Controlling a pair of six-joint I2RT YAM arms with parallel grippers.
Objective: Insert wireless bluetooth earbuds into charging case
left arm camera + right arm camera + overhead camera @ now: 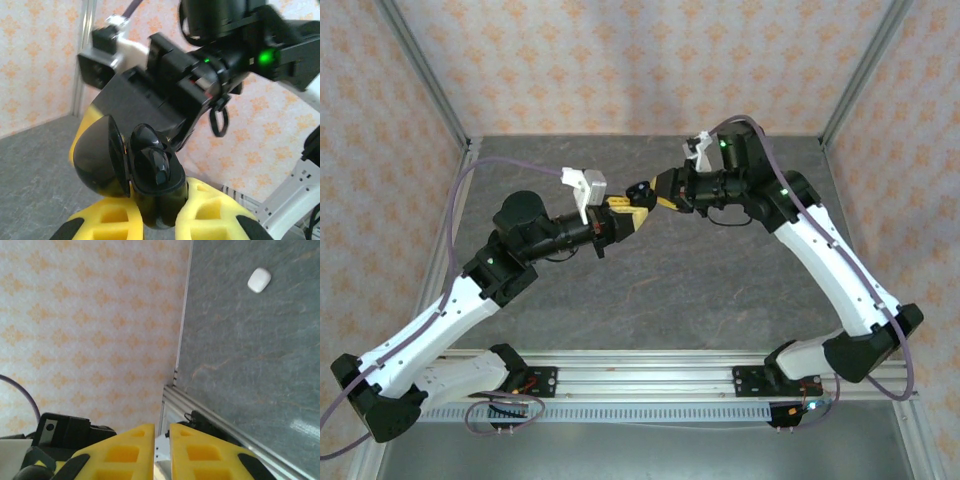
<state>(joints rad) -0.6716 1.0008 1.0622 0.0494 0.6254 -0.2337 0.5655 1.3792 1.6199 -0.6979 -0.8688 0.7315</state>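
black earbud (156,167) looks seated in open black case (159,197); likely light, glossy, slippery, so pinch its sides. left gripper (161,216) clamps the case, held above the table (250,365). right gripper (161,432) pinched nearly together, nothing seen between.

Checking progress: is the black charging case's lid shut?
No, the black charging case held in the left gripper has its lid swung open.
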